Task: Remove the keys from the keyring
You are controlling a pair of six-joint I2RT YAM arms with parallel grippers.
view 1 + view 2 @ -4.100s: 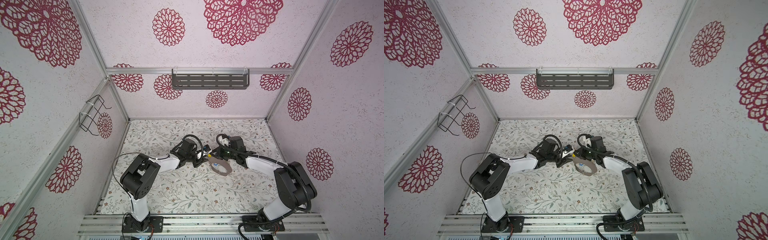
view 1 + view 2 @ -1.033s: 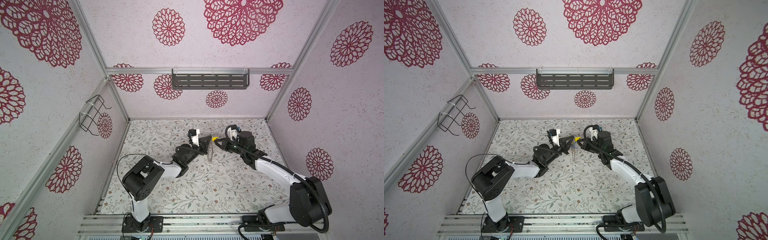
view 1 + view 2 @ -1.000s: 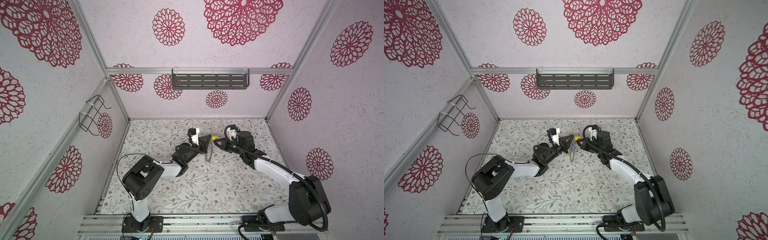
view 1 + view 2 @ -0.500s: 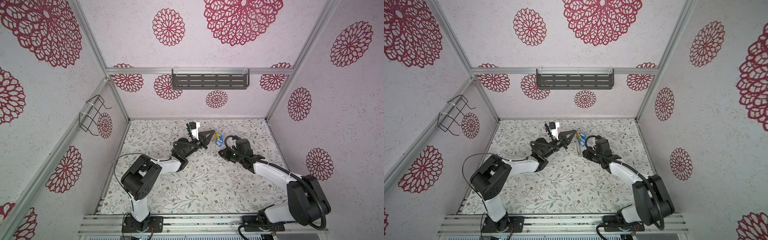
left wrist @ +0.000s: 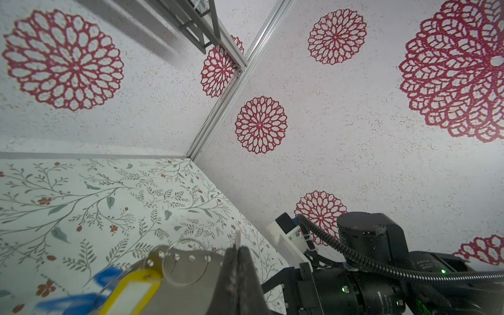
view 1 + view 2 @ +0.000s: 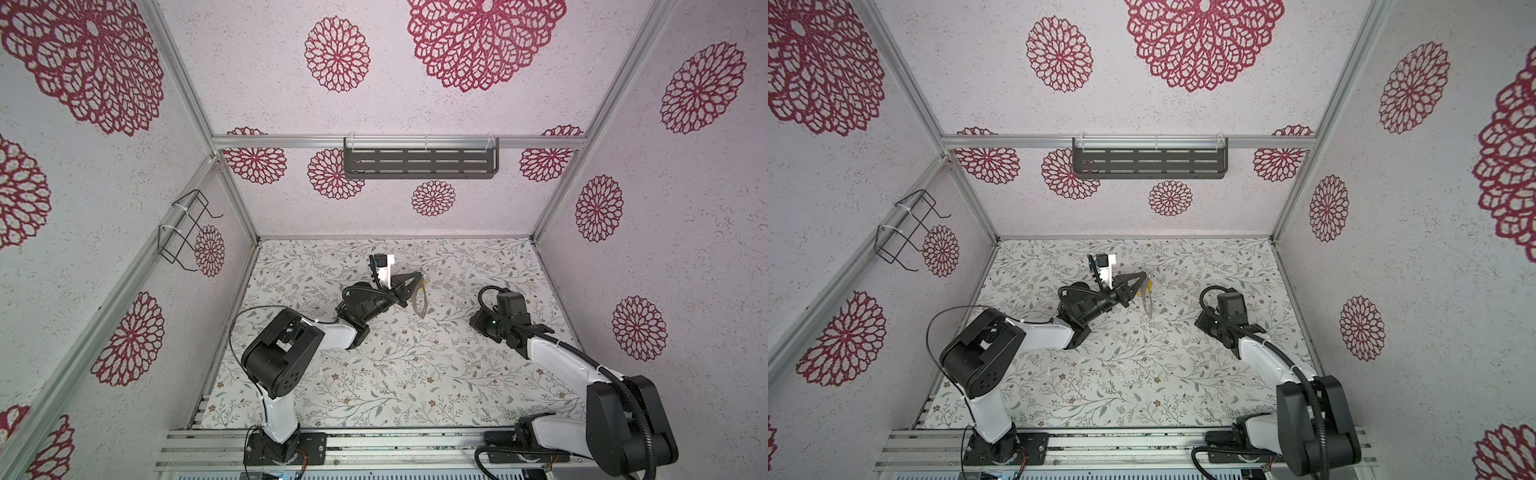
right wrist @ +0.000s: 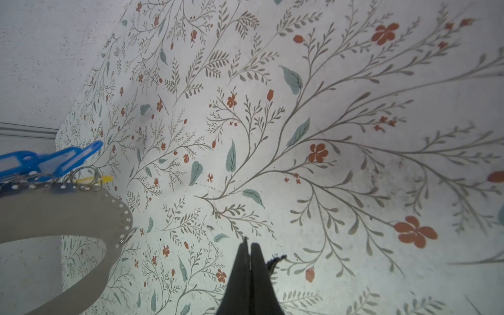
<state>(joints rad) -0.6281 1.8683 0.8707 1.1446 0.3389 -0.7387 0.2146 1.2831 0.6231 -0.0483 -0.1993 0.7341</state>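
My left gripper (image 5: 237,249) is shut on the band of the grey keyring (image 5: 191,272) and holds it up above the table; both top views show the keyring (image 6: 420,300) (image 6: 1147,300) hanging edge-on from the gripper (image 6: 415,277). A yellow key (image 5: 131,291) and blurred blue keys (image 5: 68,302) hang from the ring by small metal loops (image 5: 185,261). In the right wrist view the keyring (image 7: 68,215) carries blue keys (image 7: 49,161) and a yellow key (image 7: 92,180). My right gripper (image 7: 249,245) is shut, low over the table, well to the right of the ring, with nothing visible in it.
The right arm's wrist (image 6: 500,316) sits low at the right of the floral table (image 6: 395,374). A dark slotted shelf (image 6: 419,163) hangs on the back wall and a wire rack (image 6: 183,232) on the left wall.
My right gripper has let go at the keyring, pulled away to the right and dropped towards the table. My left gripper stays raised with the ring, and the keys are swinging.
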